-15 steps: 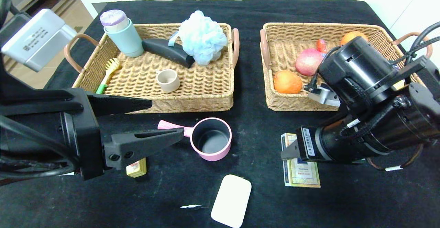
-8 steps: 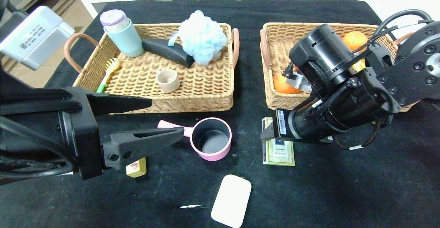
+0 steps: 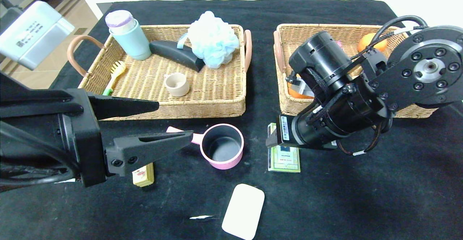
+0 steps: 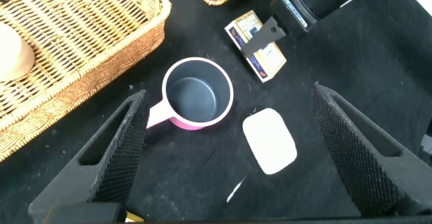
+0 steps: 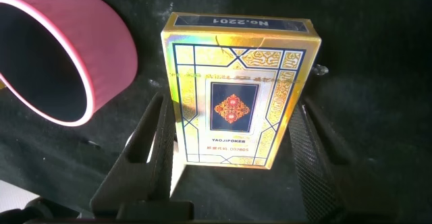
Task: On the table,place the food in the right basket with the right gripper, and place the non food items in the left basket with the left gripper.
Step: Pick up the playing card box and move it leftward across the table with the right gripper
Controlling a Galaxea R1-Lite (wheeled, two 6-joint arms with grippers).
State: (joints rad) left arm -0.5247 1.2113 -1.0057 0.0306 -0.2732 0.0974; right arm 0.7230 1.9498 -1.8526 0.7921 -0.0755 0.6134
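My right gripper (image 3: 283,149) is shut on a gold and blue playing-card box (image 3: 284,159), low over the table in front of the right basket (image 3: 285,107). In the right wrist view the fingers (image 5: 156,143) flank the box (image 5: 236,82) on both sides. My left gripper (image 3: 175,121) is open and empty, above the pink pot (image 3: 221,146). In the left wrist view the pot (image 4: 198,94) and a white soap bar (image 4: 270,141) lie between its wide-open fingers (image 4: 121,143). A small yellow packet (image 3: 143,175) lies under the left gripper.
The left basket (image 3: 202,107) holds a teal bottle (image 3: 130,34), a black item (image 3: 177,54), a blue loofah (image 3: 213,39), a beige cup (image 3: 177,84) and a fork (image 3: 114,73). The right basket holds oranges (image 3: 372,41), mostly hidden by my right arm. The soap bar (image 3: 243,211) lies near the front edge.
My right gripper has moved left and away from me with the card box in it, toward the pink pot. The left gripper has barely moved.
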